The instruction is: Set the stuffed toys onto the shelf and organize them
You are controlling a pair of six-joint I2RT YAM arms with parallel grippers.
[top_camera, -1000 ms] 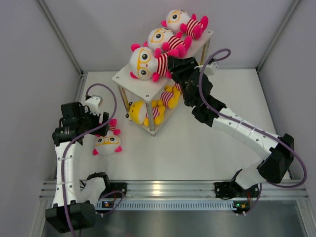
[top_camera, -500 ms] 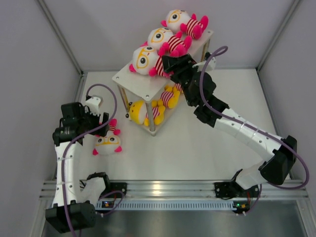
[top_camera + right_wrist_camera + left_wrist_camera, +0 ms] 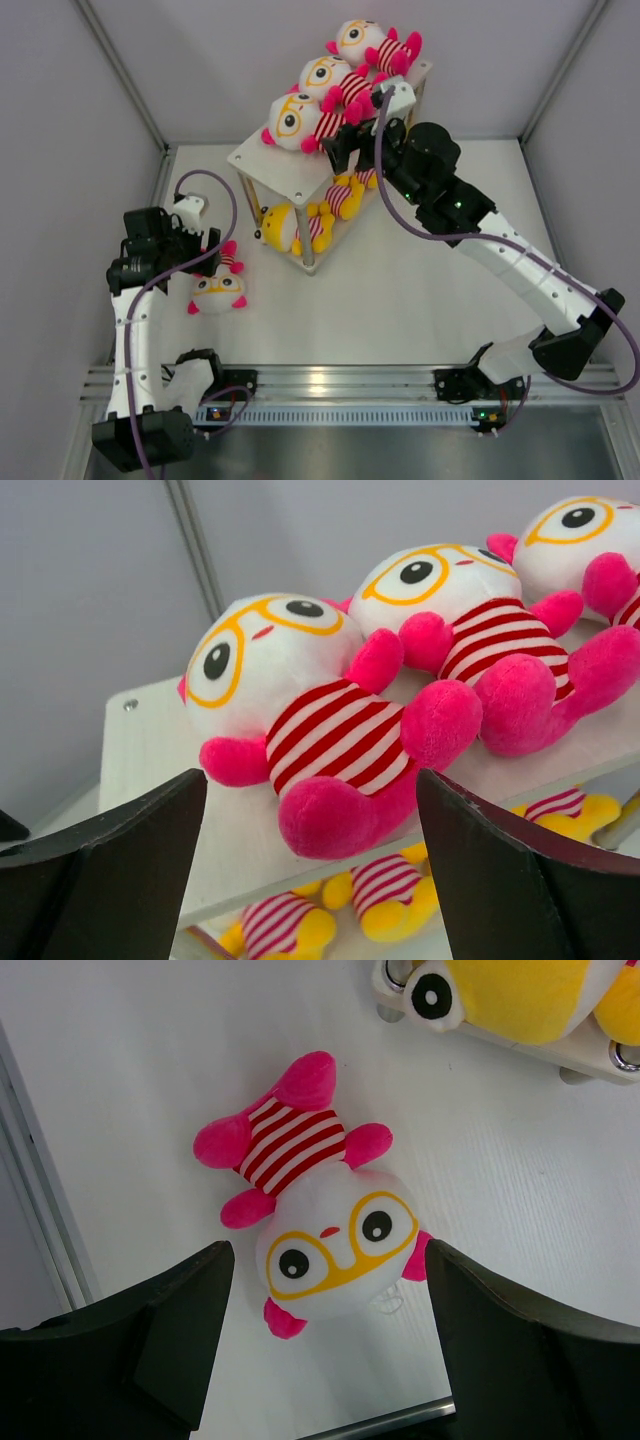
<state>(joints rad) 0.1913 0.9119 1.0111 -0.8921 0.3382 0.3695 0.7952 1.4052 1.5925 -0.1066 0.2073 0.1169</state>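
Three on top: front doll, middle doll and back doll lie face up in a row along the upper board of the shelf; heads left, pink feet toward the right edge; each long axis crosses the board
One below: floor doll lies face up on the table, left of the shelf; head toward the arm bases, feet toward the far wall
Lower board: near yellow doll and far yellow doll lie on it
Left arm: left gripper spread wide; fingers well above the floor doll's head, not touching
Right arm: right gripper spread wide, holding nothing; just beside the front doll's feet
Right wrist view only: the top dolls' striped bellies side-on, yellow dolls beneath the board
Top view only: the whole shelf
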